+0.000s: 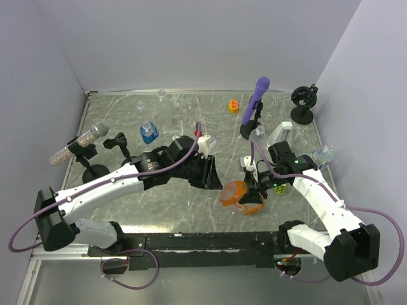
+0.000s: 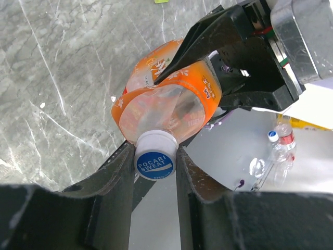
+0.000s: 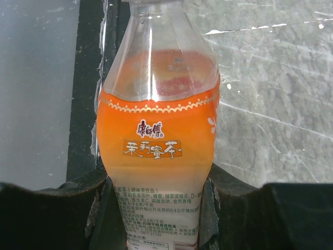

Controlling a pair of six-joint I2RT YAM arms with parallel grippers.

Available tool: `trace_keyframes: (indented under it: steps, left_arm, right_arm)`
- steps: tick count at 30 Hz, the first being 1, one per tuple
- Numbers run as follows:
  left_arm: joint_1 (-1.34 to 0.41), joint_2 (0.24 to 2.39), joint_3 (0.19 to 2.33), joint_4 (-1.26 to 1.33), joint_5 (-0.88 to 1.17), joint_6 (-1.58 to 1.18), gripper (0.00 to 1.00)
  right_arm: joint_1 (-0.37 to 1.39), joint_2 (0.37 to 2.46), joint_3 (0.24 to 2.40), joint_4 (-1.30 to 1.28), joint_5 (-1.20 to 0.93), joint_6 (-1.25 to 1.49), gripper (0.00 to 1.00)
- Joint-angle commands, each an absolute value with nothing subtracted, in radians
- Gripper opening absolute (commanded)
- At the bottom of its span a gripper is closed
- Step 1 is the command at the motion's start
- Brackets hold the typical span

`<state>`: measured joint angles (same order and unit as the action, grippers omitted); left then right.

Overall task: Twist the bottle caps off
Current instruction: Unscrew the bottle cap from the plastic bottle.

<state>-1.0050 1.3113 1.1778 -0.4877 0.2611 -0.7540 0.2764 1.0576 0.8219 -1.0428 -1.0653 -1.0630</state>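
An orange-labelled bottle [image 1: 235, 194] is held off the table between both arms, near the front middle. My left gripper [image 2: 154, 173] is shut on its cap [image 2: 154, 160], a white cap with a blue printed top, one finger pressed on each side. The bottle's body [image 2: 166, 104] runs away from the cap toward the right arm. My right gripper [image 3: 158, 211] is shut on the lower part of the bottle [image 3: 158, 140], fingers on both sides of the label. In the top view the left gripper [image 1: 215, 178] and right gripper [image 1: 255, 194] flank the bottle.
A blue-labelled bottle [image 1: 149, 132] stands at back left, a clear bottle [image 1: 323, 154] by the right wall. A purple microphone-like stick [image 1: 257, 95], a grey one on a stand [image 1: 79, 143] and a black stand [image 1: 303, 101] ring the table. A yellow-green block [image 1: 278, 189] lies under the right arm.
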Motion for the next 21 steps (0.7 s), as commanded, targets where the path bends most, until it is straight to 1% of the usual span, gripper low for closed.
trace_keyframes:
  steps: [1, 4, 6, 11, 17, 21]
  left_arm:
    - [-1.011, 1.279, 1.204, -0.456, 0.247, -0.831, 0.05]
    - [-1.006, 1.289, 1.206, -0.463, 0.265, -0.835, 0.17]
    - [-1.008, 1.295, 1.206, -0.463, 0.275, -0.833, 0.33]
    - [-1.006, 1.286, 1.201, -0.449, 0.287, -0.822, 0.59]
    - [-1.005, 1.236, 1.184, -0.433, 0.262, -0.772, 0.77]
    - [-1.003, 1.157, 1.158, -0.42, 0.198, -0.64, 0.95]
  right_arm:
    - [0.287, 1.06, 0.838, -1.0, -1.12, -1.08, 0.2]
    - [0.287, 1.058, 0.836, -1.0, -1.12, -1.08, 0.2]
    - [0.287, 1.06, 0.836, -1.0, -1.118, -1.078, 0.2]
    - [0.285, 1.058, 0.838, -1.002, -1.117, -1.078, 0.2]
    - [0.285, 1.058, 0.836, -1.002, -1.118, -1.08, 0.2]
    - [0.287, 1.058, 0.836, -1.0, -1.117, -1.08, 0.2]
